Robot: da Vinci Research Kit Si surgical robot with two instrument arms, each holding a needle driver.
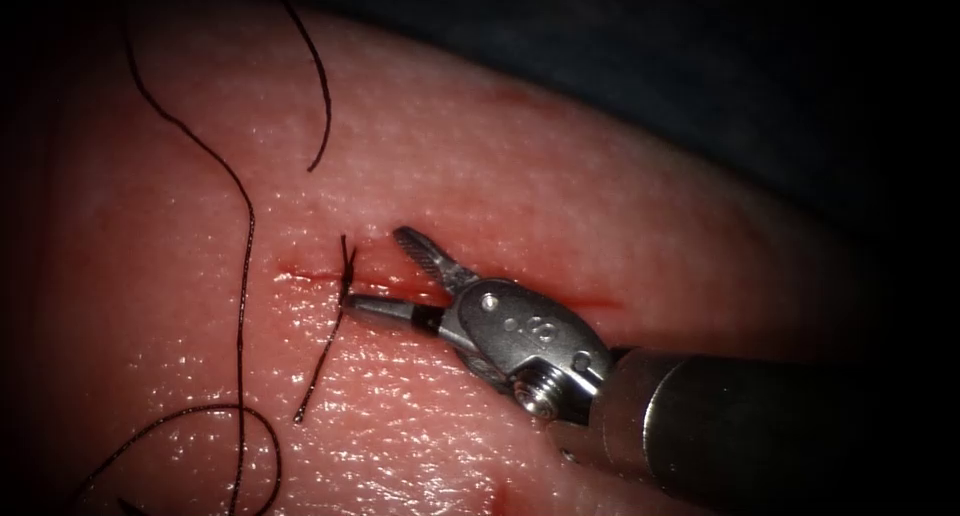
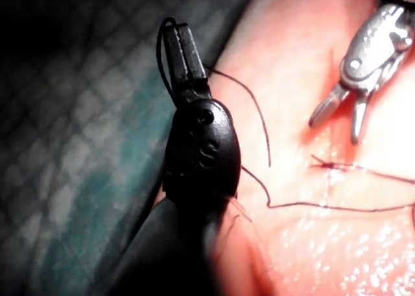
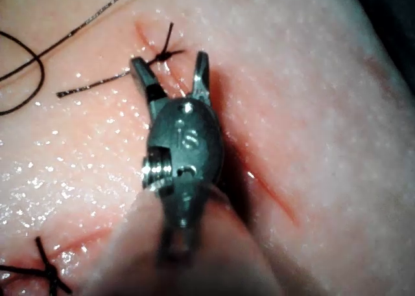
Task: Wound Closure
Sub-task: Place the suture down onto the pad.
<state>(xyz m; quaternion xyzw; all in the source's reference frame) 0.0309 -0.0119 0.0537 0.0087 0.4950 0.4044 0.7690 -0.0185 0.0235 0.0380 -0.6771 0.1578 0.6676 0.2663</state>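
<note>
The pink, glistening pork-belly tissue [image 1: 560,176] is seen with its narrow red-lined cut [image 1: 560,294] running across it, and everything here is placed against that cut. The right arm's silver needle-driver tool [image 1: 400,271] is held right over the cut, its two jaws spread apart and empty, one jaw laid just above the cut line and the other along its lower lip, the tip of that lower jaw reaching the small dark knotted stitch [image 1: 347,276] tied across the cut. From that knot a short cut tail of thread [image 1: 318,366] is seen trailing away below the cut, its end lying loose on the tissue. A long dark suture thread [image 1: 243,276] is draped over the tissue to the left of the cut's end, curling into a loop further down. In the left wrist view the left arm's dark needle-driver tool [image 2: 180,46] is shown well away from the cut, near the tissue's edge, its jaws clamped together on the dark thread, which is looped over their tip and runs off toward the stitch. In the right wrist view a second knotted stitch [image 3: 45,270] is spotted apart from the cut. The curved needle cannot be made out; whether it sits in tissue cannot be told.
</note>
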